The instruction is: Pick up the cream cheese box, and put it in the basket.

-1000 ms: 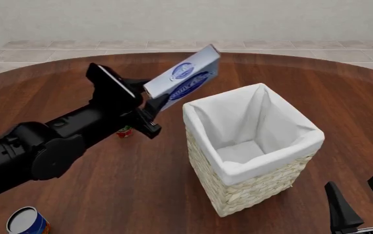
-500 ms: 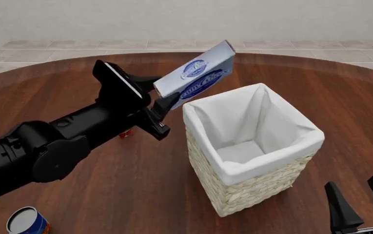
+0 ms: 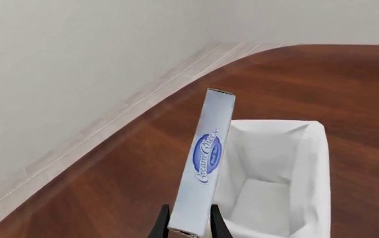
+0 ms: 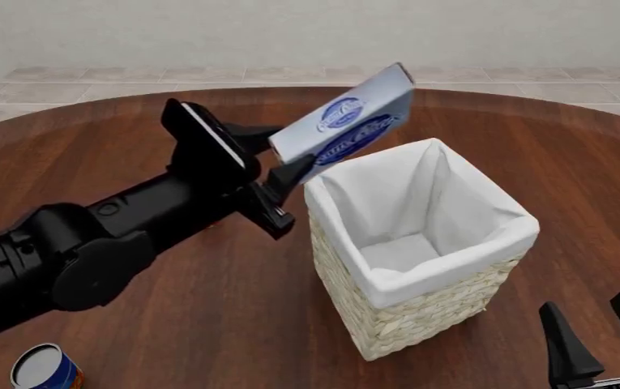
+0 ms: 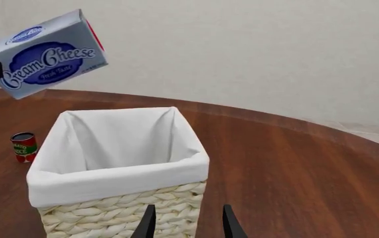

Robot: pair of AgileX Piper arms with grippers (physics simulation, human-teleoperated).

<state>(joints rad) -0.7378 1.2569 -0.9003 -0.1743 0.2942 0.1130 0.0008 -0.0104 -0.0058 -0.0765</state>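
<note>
Above the tall white-lined wicker basket (image 4: 423, 243), left gripper (image 4: 277, 158) clamping pale blue-white cream cheese carton (image 4: 344, 121) had carried it closer to the rim, release soon; right gripper (image 5: 186, 220) hung open.

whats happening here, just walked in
The left gripper holds the cream cheese box in the air, tilted, just above the near-left rim of the basket. The box is not inside yet. The right gripper sits open and empty near the basket, holding nothing. A small red can stands on the table.
</note>
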